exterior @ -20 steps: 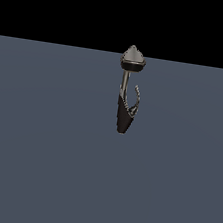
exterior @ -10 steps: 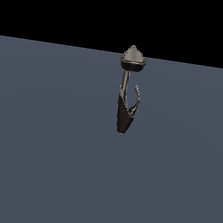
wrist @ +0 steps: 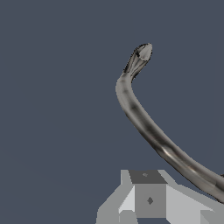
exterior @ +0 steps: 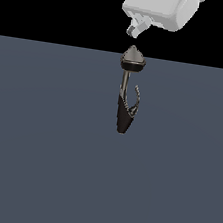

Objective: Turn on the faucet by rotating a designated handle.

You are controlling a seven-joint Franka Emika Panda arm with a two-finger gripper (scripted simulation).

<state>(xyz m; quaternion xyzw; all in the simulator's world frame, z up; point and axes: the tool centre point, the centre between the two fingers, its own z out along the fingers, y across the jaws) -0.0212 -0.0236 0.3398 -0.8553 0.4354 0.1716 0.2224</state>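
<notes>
The faucet (exterior: 124,116) stands upright in the middle of the exterior view, with a tapered black body, a thin grey stem and a cone-shaped grey cap (exterior: 133,58). The handle (exterior: 135,98), a thin curved lever, hooks up on the exterior view's right of the body. My gripper (exterior: 136,29) hangs just above the cap, not touching it, with its fingers together and holding nothing. In the wrist view a curved grey metal bar (wrist: 144,122) with a pointed end runs past my gripper (wrist: 148,199); I cannot tell whether it is lever or stem.
The faucet stands on a flat slate-blue surface (exterior: 35,163) that fills the lower part of the exterior view. Black background lies behind it. No other objects show.
My gripper has come down from the top edge of the exterior view to just above the faucet's cap. The faucet and its handle have not moved.
</notes>
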